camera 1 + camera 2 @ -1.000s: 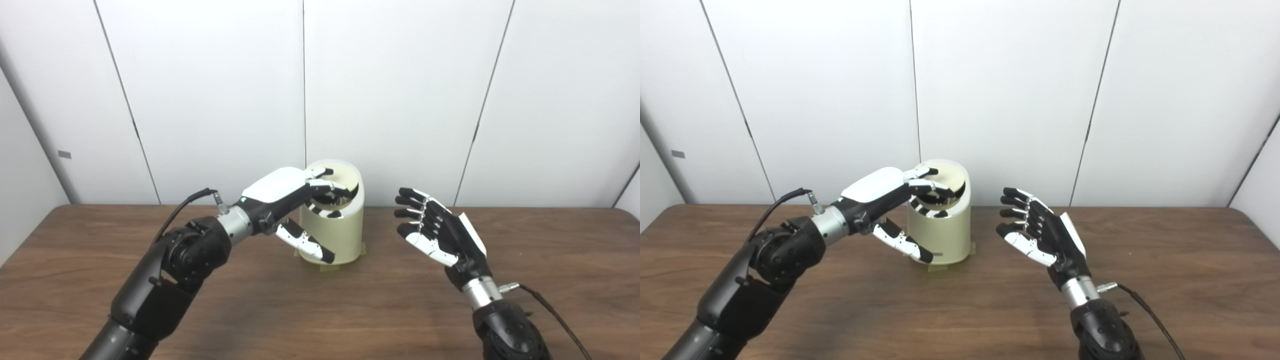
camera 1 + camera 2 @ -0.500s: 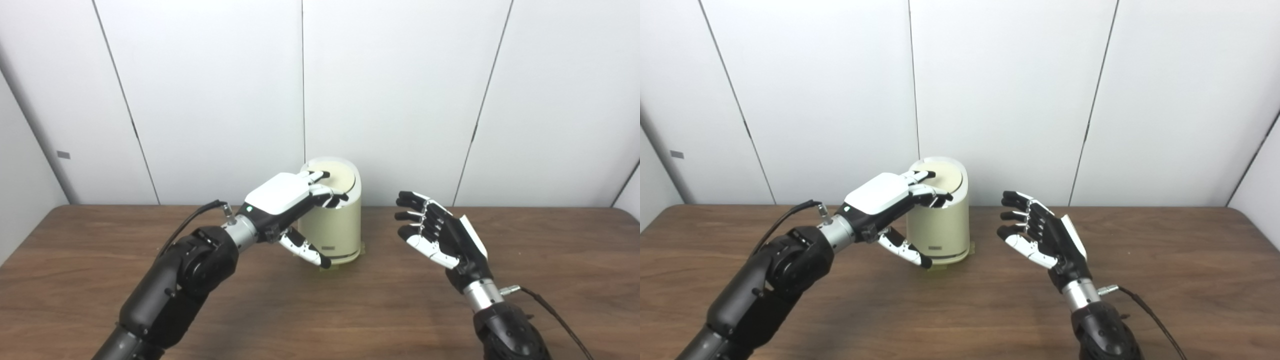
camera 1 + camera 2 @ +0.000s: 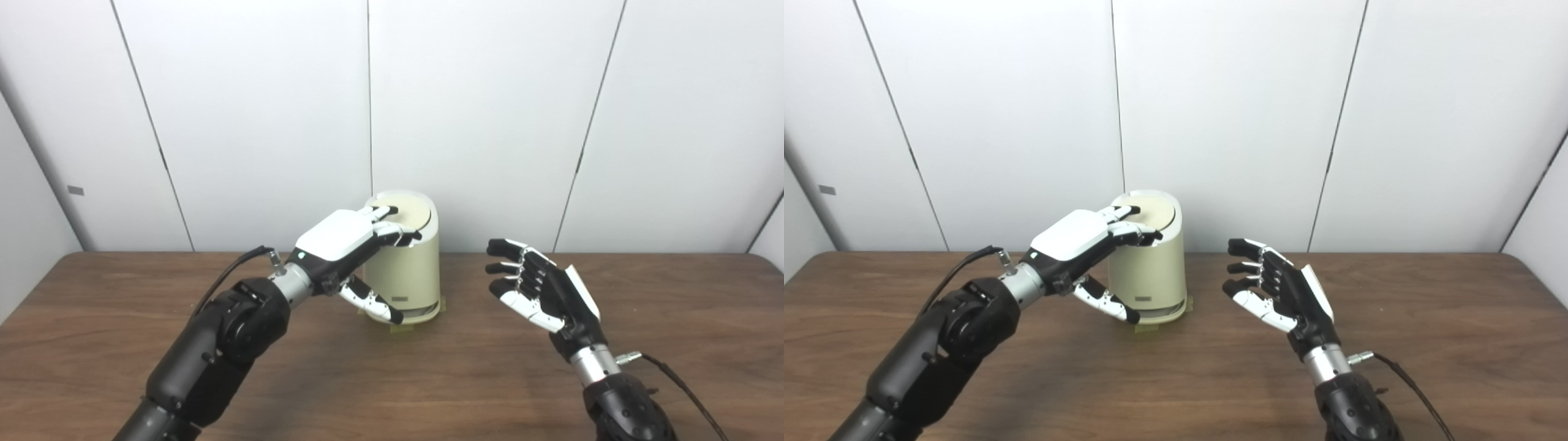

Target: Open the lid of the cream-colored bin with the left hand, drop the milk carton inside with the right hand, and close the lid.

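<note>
Matt cream plastic bin [image 3: 408,275]; dark wood-grain table [image 3: 429,380], low sheen; glossy black-and-white plastic hands, metal wrists.

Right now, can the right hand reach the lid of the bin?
Probably yes. The right hand is open, holds nothing, and nothing stands between it and the bin. But the left hand already has its fingers on the lid.

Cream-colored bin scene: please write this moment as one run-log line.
cream-colored bin lid: down | left hand: fingers on lid | right hand: open, empty | milk carton: not visible
</note>
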